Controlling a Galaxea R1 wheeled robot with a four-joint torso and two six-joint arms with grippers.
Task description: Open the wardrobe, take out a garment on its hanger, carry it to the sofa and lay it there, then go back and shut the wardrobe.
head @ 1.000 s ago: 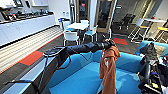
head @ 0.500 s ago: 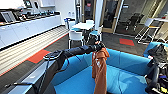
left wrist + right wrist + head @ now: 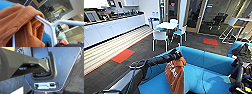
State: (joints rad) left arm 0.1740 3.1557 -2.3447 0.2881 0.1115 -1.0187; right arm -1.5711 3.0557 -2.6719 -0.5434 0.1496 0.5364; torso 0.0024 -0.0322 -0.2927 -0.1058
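Blue sofa (image 3: pixel 204 75) spreads below a lounge with white chairs behind. Left claw (image 3: pixel 177 53) grips the hanger (image 3: pixel 50 26), hoodie (image 3: pixel 175 73) dangling over the seat (not yet resting). Risk: the cloth slides off the hanger's arm, or bunches on the sofa's edge if released too high.

A long white kitchen counter (image 3: pixel 111 27) with cluttered worktop runs along the left wall, upper cabinets (image 3: pixel 94 3) above it. The floor is dark grey carpet (image 3: pixel 141 47) with red-orange rectangles (image 3: pixel 122 55) and a pale striped band (image 3: pixel 106 50) beside the counter. A white table (image 3: pixel 166 25) stands mid-room, ringed by white chairs with blue seats (image 3: pixel 160 36). Behind them, wood-framed glass doors (image 3: pixel 194 15) give onto a dim space with dark chairs (image 3: pixel 217 20). A white high stool (image 3: pixel 230 30) stands near the glazing.
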